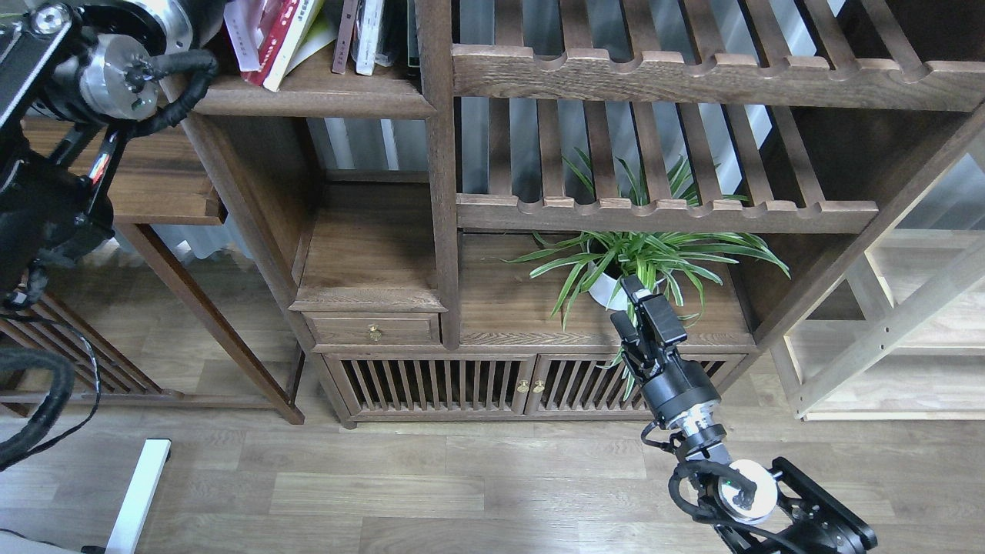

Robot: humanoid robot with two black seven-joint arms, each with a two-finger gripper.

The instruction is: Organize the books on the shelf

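The books lean at the top edge of the head view on the dark-brown shelf (315, 101). The pale lavender-white one (240, 35) is leftmost. The dark red one (278, 21) is next to it. A pale book with a yellow-green cover (298, 38) leans against the red one. The upper parts of all three are cut off by the frame. My left arm's silver joints (115, 71) sit just left of the shelf; its gripper is past the top edge. My right gripper (645, 302) hangs low in front of the plant, dark and seen from behind, holding nothing visible.
Thin upright books (363, 35) stand right of the leaning ones against a post (440, 154). Slatted shelves (662, 211) fill the right. A potted spider plant (631, 265) sits on the cabinet top (508, 308). A pale rack (893, 331) stands at far right.
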